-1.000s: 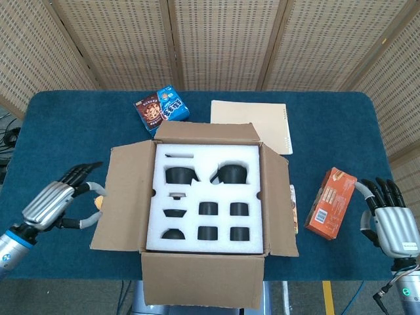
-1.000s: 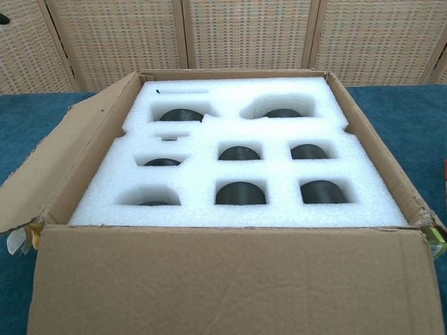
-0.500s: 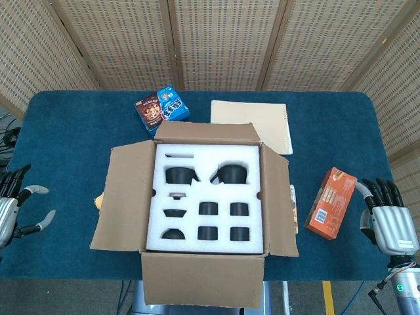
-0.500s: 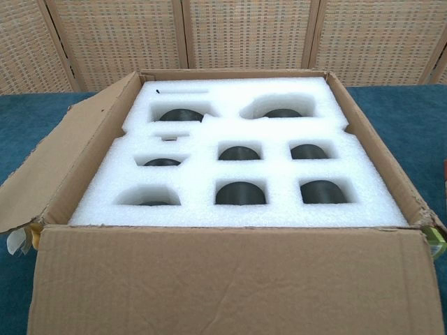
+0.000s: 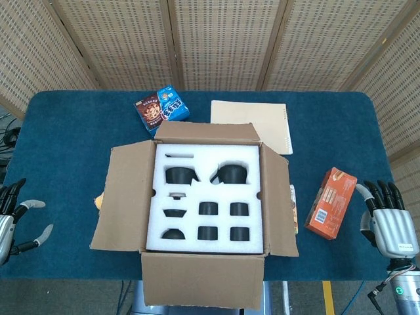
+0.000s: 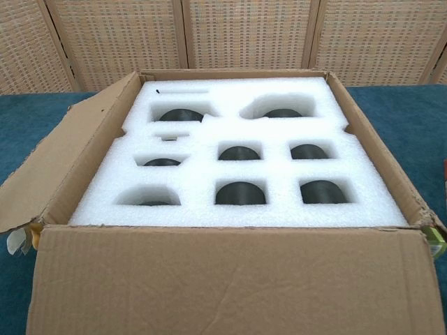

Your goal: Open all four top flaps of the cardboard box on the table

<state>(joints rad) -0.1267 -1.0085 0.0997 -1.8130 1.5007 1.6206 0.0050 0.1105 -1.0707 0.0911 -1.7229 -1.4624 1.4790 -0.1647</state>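
Four flaps folded out on the box (image 5: 209, 203), both my hands empty.
I judge the job done: white foam (image 5: 209, 197) is exposed mid-table, so my left hand (image 5: 14, 220) and right hand (image 5: 388, 220) sit wide-fingered at the edges. An orange carton (image 5: 330, 203) by the right hand, snack packs (image 5: 162, 109) and a notebook (image 5: 259, 123) behind block nothing.

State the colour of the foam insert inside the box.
White; the foam insert shows best in the chest view.
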